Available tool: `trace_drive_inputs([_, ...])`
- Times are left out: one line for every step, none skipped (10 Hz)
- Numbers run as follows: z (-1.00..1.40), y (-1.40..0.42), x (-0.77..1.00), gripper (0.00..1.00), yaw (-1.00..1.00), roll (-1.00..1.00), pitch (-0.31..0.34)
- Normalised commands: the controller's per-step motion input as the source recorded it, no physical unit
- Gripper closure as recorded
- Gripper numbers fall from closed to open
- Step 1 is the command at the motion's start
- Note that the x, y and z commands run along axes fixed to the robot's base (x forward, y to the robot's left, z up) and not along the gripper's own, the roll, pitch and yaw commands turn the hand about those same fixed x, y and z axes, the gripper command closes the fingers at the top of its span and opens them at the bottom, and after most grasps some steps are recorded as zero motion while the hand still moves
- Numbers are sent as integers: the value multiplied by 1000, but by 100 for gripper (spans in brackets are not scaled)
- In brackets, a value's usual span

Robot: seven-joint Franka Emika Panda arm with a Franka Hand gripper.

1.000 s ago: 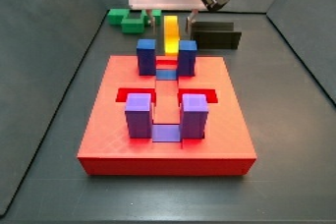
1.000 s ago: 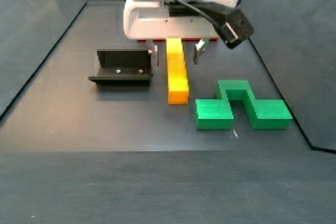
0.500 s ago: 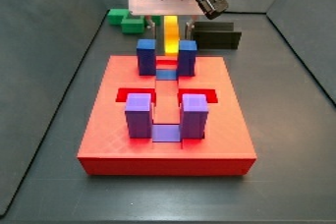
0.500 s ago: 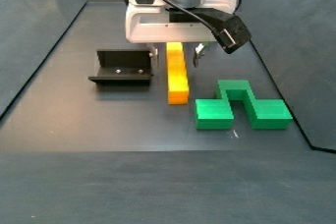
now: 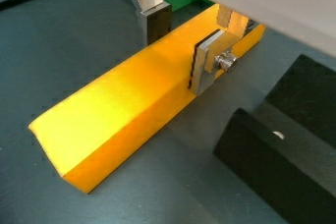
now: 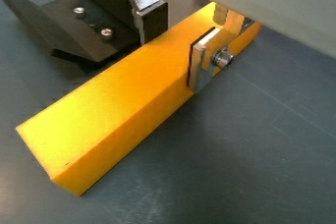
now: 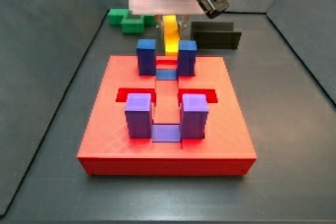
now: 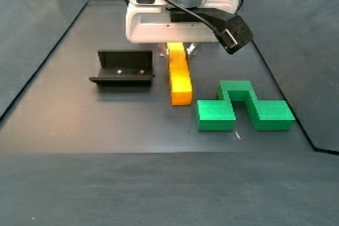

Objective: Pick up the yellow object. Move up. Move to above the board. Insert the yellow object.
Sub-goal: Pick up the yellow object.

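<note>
- A dark grey floor (image 8: 79,170) with raised dark walls holds everything; the light is even and nothing else stands behind.
- The gripper (image 6: 178,33) sits low at the far end of the floor, its two silver fingers (image 5: 210,55) pressed against the long sides of the yellow object (image 6: 125,110), near the middle of the bar.
- The bar lies flat, or very nearly so, and whether it has left the floor cannot be told. Its long axis runs out from between the fingers, with most of its length free of them.
- In a side view that axis points toward the board (image 7: 164,130), so the carry would run along the bar's own length, and a turn of the wrist seems unneeded.
- The fixture (image 8: 119,69) stands just beside the bar on one side, and the green blocks (image 8: 245,108) lie near one of its ends on the other.
- Both wrist views show the pads meeting the bar's sides, which the side views hide behind the gripper body.
- Only a side view shows the board and its blue-purple posts (image 7: 138,118).
</note>
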Motion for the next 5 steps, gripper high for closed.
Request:
trace_drive_inputs([0,0,0,100,0,0,0])
trace_drive_inputs([0,0,0,100,0,0,0])
trace_drive_inputs([0,0,0,100,0,0,0])
trace_drive_inputs([0,0,0,100,0,0,0])
trace_drive_inputs([0,0,0,100,0,0,0])
